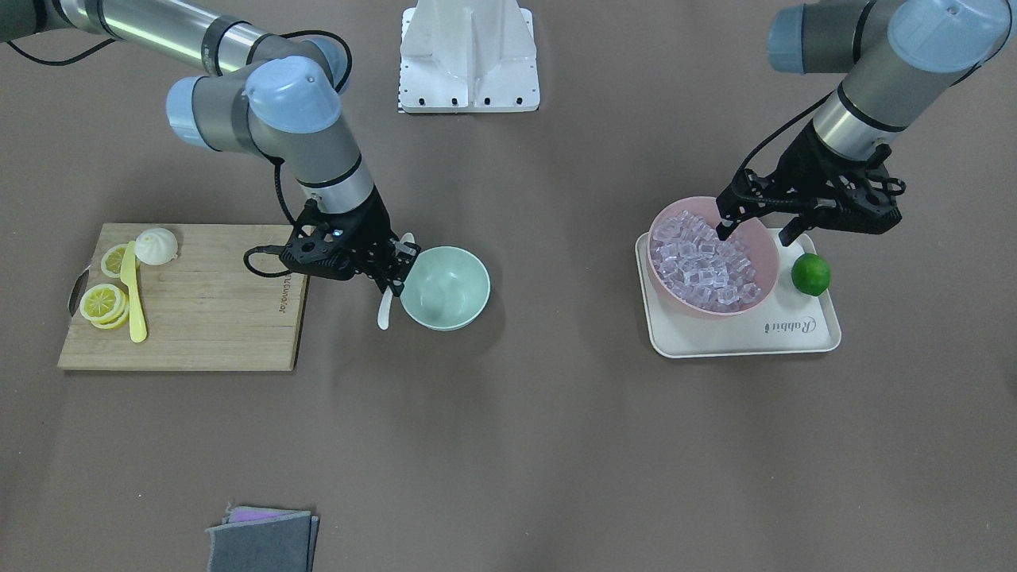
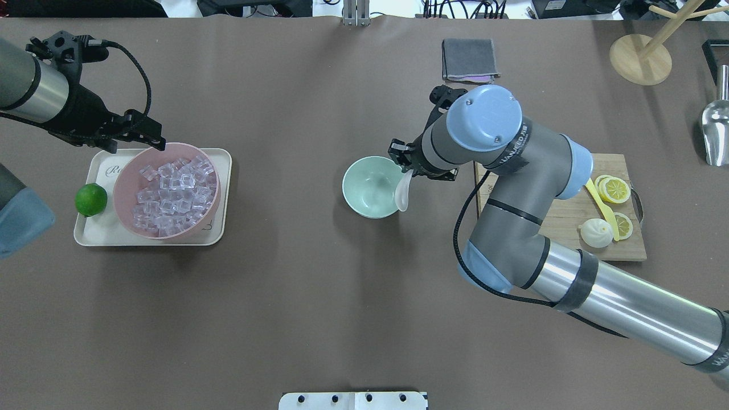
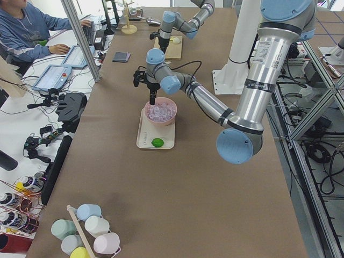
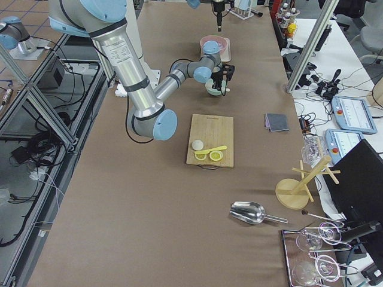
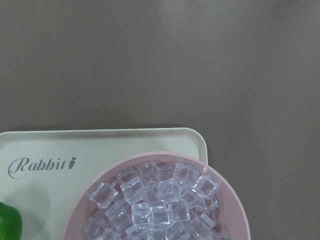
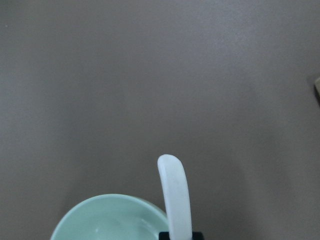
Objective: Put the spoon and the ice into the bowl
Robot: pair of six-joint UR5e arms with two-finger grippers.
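My right gripper (image 1: 400, 266) is shut on the white spoon (image 1: 385, 308) and holds it at the rim of the mint-green bowl (image 1: 445, 290). In the overhead view the spoon's scoop (image 2: 402, 195) hangs over the bowl's (image 2: 367, 188) right rim. The right wrist view shows the spoon's end (image 6: 174, 192) and part of the bowl (image 6: 107, 220). The ice (image 1: 703, 260) fills a pink bowl (image 1: 761, 248). My left gripper (image 1: 755, 233) is open and empty above the pink bowl's rim (image 2: 122, 196). The ice (image 5: 155, 205) also shows in the left wrist view.
The pink bowl sits on a white tray (image 1: 747, 335) beside a lime (image 1: 810, 274). A cutting board (image 1: 206, 318) carries a yellow knife (image 1: 133, 300), lemon slices (image 1: 103, 303) and a bun (image 1: 156, 245). A grey cloth (image 1: 262, 542) lies at the table edge.
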